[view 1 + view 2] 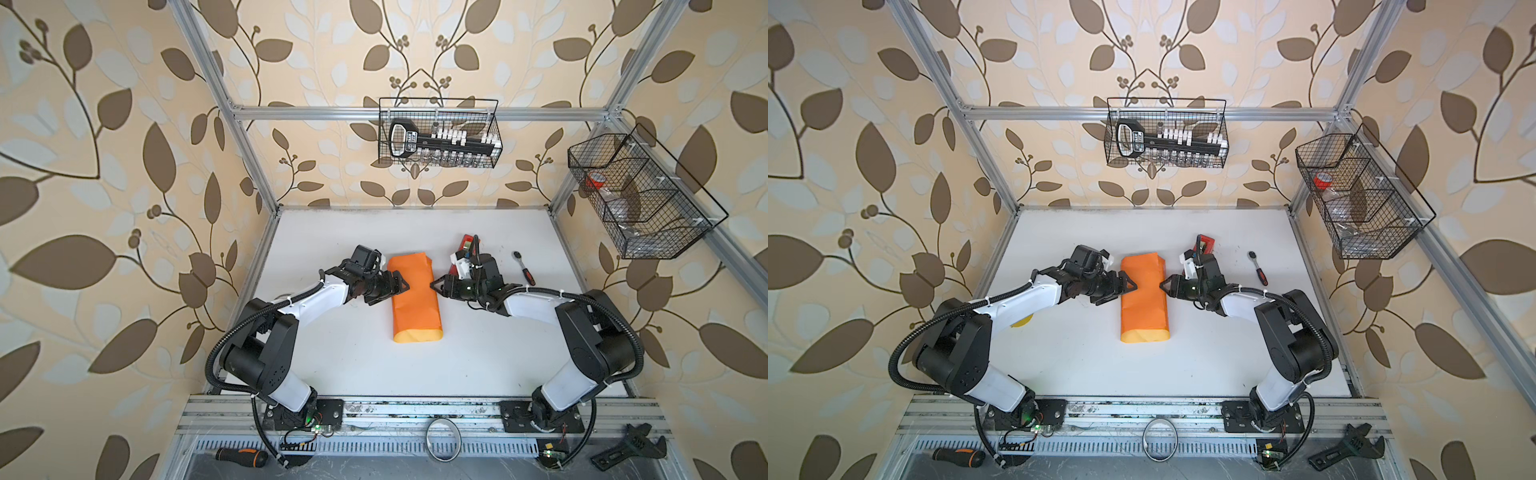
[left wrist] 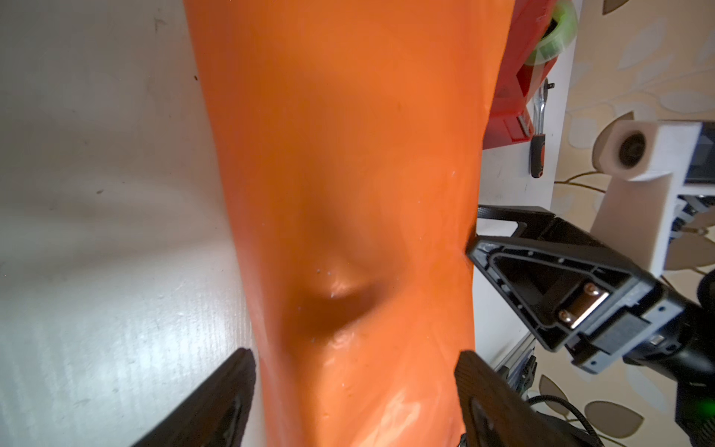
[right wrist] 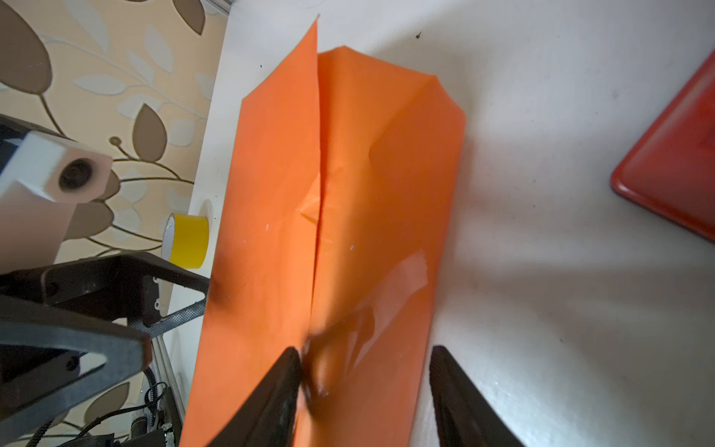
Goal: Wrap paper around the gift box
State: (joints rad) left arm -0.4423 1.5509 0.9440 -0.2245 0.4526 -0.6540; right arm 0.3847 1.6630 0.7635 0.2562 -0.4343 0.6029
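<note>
The orange paper (image 1: 415, 299) (image 1: 1144, 303) lies folded into a long parcel mid-table, its seam along the right side with a clear strip of tape (image 3: 406, 278). The near end gapes and shows the pale inside. The gift box is hidden under the paper. My left gripper (image 1: 401, 283) (image 2: 353, 352) is at the parcel's left edge, jaws wide, one above the other, orange paper (image 2: 348, 154) between them. My right gripper (image 1: 435, 286) (image 3: 363, 348) meets the right edge. One of its fingers (image 3: 286, 379) presses into the paper (image 3: 367, 193), and the other is beside the parcel over the table.
A red tape dispenser (image 1: 465, 245) stands behind the right wrist, with a ratchet (image 1: 524, 268) to its right. A yellow tape roll (image 1: 1022, 322) lies under the left arm. Two wire baskets (image 1: 440, 133) (image 1: 640, 195) hang on the frame. A screwdriver (image 1: 241, 456) and a wrench (image 1: 631, 451) lie on the front rail.
</note>
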